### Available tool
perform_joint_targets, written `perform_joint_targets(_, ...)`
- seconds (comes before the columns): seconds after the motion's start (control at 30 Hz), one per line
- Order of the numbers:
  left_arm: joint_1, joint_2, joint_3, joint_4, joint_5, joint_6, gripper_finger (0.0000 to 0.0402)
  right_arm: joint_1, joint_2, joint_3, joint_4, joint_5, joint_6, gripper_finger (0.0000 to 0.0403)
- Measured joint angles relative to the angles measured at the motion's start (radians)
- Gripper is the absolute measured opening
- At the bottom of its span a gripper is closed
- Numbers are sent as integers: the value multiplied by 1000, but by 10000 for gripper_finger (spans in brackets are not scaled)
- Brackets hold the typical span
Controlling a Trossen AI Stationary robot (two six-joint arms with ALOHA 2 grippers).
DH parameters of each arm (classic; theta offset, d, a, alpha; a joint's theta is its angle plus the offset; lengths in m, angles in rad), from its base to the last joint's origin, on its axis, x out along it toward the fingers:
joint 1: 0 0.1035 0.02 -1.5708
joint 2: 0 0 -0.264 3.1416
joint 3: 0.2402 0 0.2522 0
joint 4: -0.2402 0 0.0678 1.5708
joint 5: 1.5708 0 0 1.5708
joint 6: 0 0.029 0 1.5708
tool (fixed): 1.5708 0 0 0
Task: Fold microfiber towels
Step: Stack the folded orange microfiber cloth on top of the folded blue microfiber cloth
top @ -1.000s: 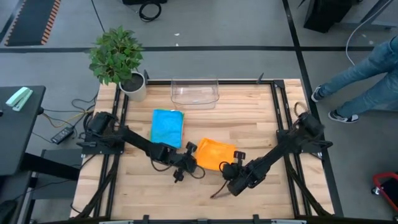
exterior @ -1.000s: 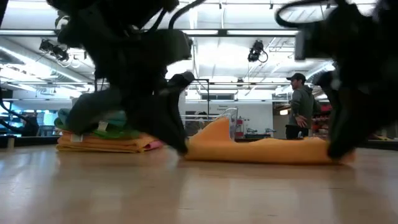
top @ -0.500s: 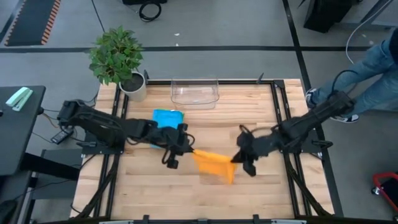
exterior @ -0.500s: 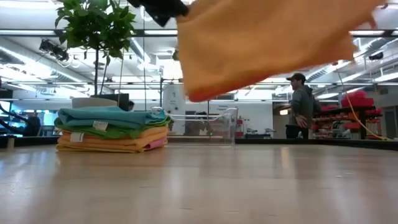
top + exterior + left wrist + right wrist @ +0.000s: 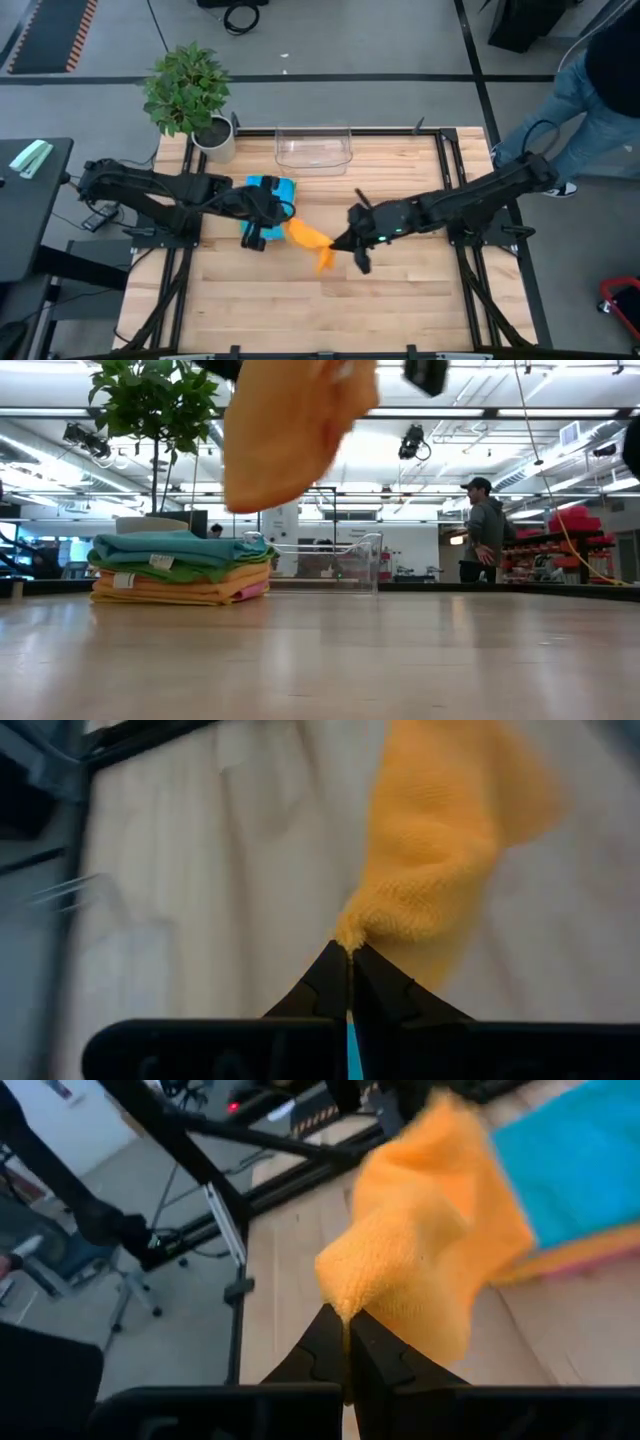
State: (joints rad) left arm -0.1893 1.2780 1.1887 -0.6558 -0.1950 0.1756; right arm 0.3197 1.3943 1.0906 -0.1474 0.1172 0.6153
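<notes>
Above the middle of the wooden surface [image 5: 400,300], an orange towel [image 5: 306,241] hangs in the air, stretched left to right between two grippers. The right gripper [image 5: 350,238] pinches its right end, fingers closed on the cloth. The left gripper [image 5: 268,215] pinches the left end likewise, just beside the folded stack [image 5: 180,568], blue towel [image 5: 267,187] on top, lying farther back and left.
</notes>
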Motion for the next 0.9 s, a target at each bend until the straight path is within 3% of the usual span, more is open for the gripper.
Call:
perform_joint_targets(0.13, 64, -5, -1, -37, -51, 210, 9, -32, 132, 69, 71, -26, -50, 5)
perform_joint_targets(0.27, 185, -5, -1, -37, -24, 364, 9, -75, 302, 230, 77, -54, -126, 5)
perform_joint_targets(0.57, 539, -70, -23, -37, 331, 641, 9, -158, 562, 566, -52, -24, -178, 5)
perform_joint_targets(0.7, 614, -62, -42, -24, 438, 669, 9, -177, 592, 674, -163, -27, -233, 5)
perform_joint_targets(0.9, 588, -45, -52, 115, 483, 669, 9, -191, 522, 693, -371, -1, -275, 5)
